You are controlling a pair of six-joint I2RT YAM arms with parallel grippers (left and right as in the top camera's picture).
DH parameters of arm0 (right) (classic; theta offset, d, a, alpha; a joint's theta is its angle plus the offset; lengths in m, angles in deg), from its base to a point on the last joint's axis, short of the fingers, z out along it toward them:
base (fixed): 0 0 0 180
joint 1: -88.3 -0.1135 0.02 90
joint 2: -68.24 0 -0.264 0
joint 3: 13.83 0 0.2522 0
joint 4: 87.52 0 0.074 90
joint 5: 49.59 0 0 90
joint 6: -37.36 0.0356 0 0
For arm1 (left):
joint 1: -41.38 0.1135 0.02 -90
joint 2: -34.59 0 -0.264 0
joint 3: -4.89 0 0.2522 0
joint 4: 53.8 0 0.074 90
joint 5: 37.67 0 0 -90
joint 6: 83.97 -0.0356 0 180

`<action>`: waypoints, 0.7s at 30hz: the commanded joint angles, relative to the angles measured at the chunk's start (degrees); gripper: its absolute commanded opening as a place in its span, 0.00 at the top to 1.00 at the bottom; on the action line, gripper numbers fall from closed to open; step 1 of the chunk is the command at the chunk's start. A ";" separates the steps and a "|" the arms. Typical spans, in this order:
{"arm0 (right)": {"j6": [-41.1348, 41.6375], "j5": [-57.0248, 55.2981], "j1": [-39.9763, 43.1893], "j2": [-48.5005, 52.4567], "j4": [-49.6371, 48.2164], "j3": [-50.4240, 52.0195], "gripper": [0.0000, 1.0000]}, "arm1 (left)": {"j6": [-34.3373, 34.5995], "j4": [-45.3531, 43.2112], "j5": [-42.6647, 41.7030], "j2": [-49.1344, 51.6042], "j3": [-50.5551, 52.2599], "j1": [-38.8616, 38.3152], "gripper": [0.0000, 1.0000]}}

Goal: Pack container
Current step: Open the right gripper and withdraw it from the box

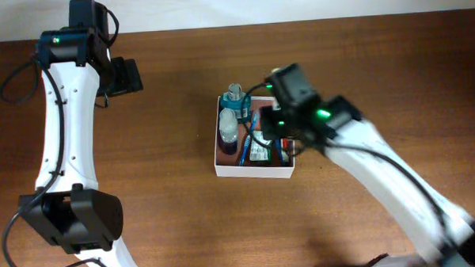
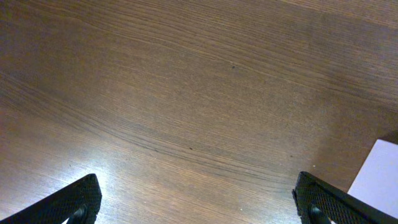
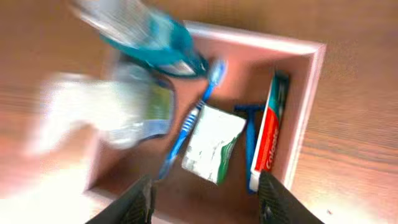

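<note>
From overhead, the container (image 1: 253, 169) is a square open-top box with thin white walls and a reddish inside. It sits near the middle of the wooden table (image 1: 177, 223). Being square, it has no clear long axis. Its mouth faces up and its sides run roughly along the table's edges. The right gripper (image 1: 268, 139) hangs over its right half, above the packed items. The left gripper (image 1: 127, 75) is well apart, toward the far left.

The left wrist view shows the left gripper (image 2: 199, 210) spread wide over bare wood, with nothing between its fingers (image 2: 78, 202). A white corner (image 2: 379, 177) shows at the lower right, and I cannot tell what it is.

In the blurred right wrist view, the container (image 3: 311, 93) lies directly below the right gripper (image 3: 208, 202). One corner points to the upper right. Inside are a red-and-white toothpaste tube (image 3: 270, 134), a blue razor (image 3: 249, 146), a blue toothbrush (image 3: 189, 124), a white-and-green packet (image 3: 212, 144) and a teal bottle and a clear-topped bottle with dark contents. The fingers (image 3: 140, 202) stand apart and empty above the near wall.
</note>
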 commanded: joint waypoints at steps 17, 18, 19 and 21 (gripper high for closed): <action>-0.61 -8.00 -0.31 -50.42 22.29 -1.62 0.51 | -0.26 0.04 0.44 -1.55 -0.79 -0.11 0.01; -0.61 -8.00 -0.31 -53.11 22.51 -1.62 0.51 | -0.26 0.04 0.44 -1.55 -0.79 -0.11 0.01; -0.59 -8.00 -0.31 -55.74 22.80 -1.62 0.51 | -0.26 0.04 0.44 -1.55 -0.79 -0.11 0.01; -0.61 -8.00 -0.31 -63.67 23.56 -1.60 0.43 | -0.26 0.04 0.44 -1.55 -0.79 -0.11 0.01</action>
